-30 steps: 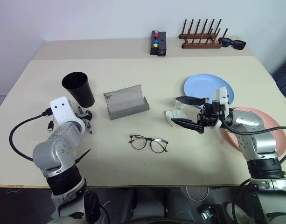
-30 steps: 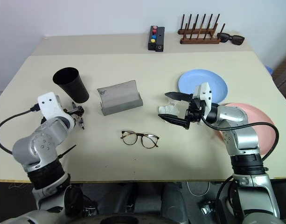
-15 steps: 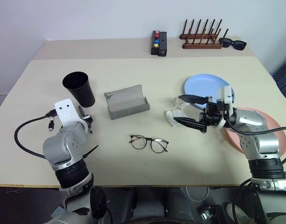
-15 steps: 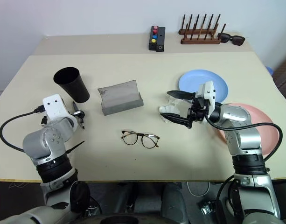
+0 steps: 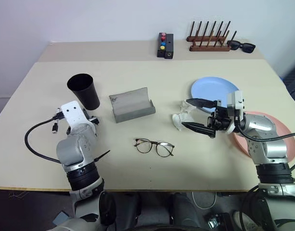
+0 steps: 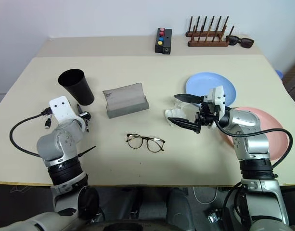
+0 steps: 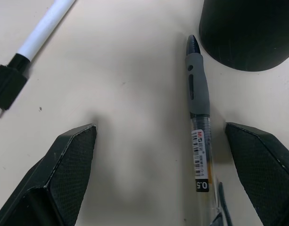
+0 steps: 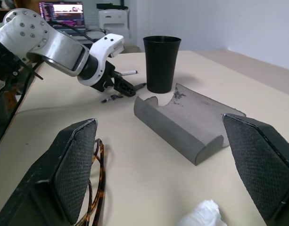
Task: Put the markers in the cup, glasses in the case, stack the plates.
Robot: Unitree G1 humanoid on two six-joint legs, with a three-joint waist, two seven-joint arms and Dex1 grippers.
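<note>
Left gripper (image 7: 153,188) was wide open, hovering over a pen (image 7: 199,113) lying right beside the cup (image 5: 83,91). Right gripper (image 5: 199,116) sat open too, empty, near the case (image 5: 132,104). Risk: the pen wasn't centered, so closing fingers could've rolled it aside.

Beige table (image 5: 137,77) against a pale wall (image 5: 89,19); dim floor beneath.

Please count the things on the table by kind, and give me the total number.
Round shallow plates: 2 (light blue, salmon pink)
Eyewear: 2 (thin dark-rimmed eyeglasses, black sunglasses)
Pens and markers: 2 (grey-grip pen, white marker)
Tall black cup: 1
Grey open case: 1
Black button box: 1
Wooden peg rack: 1
Crumpled white tissue: 1
Total: 11
</note>
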